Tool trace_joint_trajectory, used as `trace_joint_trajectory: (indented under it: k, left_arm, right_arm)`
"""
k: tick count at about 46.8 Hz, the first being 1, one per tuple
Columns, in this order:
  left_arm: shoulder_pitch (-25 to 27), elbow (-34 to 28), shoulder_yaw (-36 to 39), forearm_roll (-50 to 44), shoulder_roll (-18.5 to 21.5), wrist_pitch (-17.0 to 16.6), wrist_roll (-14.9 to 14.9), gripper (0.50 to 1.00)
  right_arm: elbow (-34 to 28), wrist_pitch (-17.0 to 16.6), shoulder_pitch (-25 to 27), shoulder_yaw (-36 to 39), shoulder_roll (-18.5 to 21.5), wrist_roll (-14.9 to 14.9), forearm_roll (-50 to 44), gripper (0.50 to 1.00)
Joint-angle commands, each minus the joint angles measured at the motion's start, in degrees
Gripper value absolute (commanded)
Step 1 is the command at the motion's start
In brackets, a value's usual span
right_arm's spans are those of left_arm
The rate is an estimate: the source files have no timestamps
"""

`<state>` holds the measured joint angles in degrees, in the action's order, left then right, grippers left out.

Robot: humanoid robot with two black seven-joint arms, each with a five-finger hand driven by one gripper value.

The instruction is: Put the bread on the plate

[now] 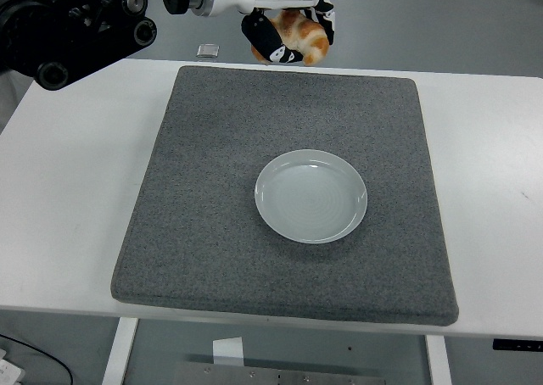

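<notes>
The bread (302,34), a golden-brown and white roll, is held in the air by my left hand (288,30), whose black and white fingers are curled around it. The hand hovers above the far edge of the grey mat (288,190), up and to the left of the plate. An empty pale round plate (311,196) rests near the mat's middle, slightly right of centre. My left arm reaches in from the upper left. The right arm does not show.
The grey mat covers most of the white table (68,190). A small pale object (208,50) lies on the floor beyond the mat's far left corner. Grey floor shows beyond the table.
</notes>
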<state>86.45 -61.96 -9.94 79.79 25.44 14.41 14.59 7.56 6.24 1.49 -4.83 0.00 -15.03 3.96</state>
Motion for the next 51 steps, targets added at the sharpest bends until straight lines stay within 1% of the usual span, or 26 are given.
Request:
trace_joint_trajectory:
  k: [1, 9, 20, 26, 33, 40, 45, 51]
  left_arm:
    - [-0.1, -0.3, -0.8, -0.2, -0.4, 0.4, 0.0, 0.500]
    - [-0.3, -0.8, -0.9, -0.7, -2.9, 0.5, -0.1, 0.500]
    - [-1.1, -2.5, -0.8, -0.6, -4.5, 0.8, -0.1, 0.500]
    - [-1.5, -2.5, 0.0, -0.3, -4.7, 0.9, -0.1, 0.500]
    - [-3.8, -2.7, 0.4, 0.5, -4.9, 1.0, -0.1, 0.500]
    - [-5.5, -2.6, 2.4, 0.6, -6.8, 1.0, -0.2, 0.500]
    - [-7.0, -2.5, 2.5, 1.0, -7.7, 1.0, -0.3, 0.500]
    - [-8.8, -2.3, 2.7, 4.6, -8.5, 0.9, -0.5, 0.500]
  right_arm:
    - [0.0, 0.0, 0.0, 0.0, 0.0, 0.0, 0.0, 0.932]
    - [0.0, 0.0, 0.0, 0.0, 0.0, 0.0, 0.0, 0.932]
    - [0.0, 0.0, 0.0, 0.0, 0.0, 0.0, 0.0, 0.932]
    - [0.0, 0.0, 0.0, 0.0, 0.0, 0.0, 0.0, 0.932]
    - [0.0, 0.0, 0.0, 0.0, 0.0, 0.0, 0.0, 0.932]
    - [0.0, 0.0, 0.0, 0.0, 0.0, 0.0, 0.0, 0.932]
    - [0.0, 0.0, 0.0, 0.0, 0.0, 0.0, 0.0, 0.932]
    - [0.0, 0.0, 0.0, 0.0, 0.0, 0.0, 0.0, 0.932]
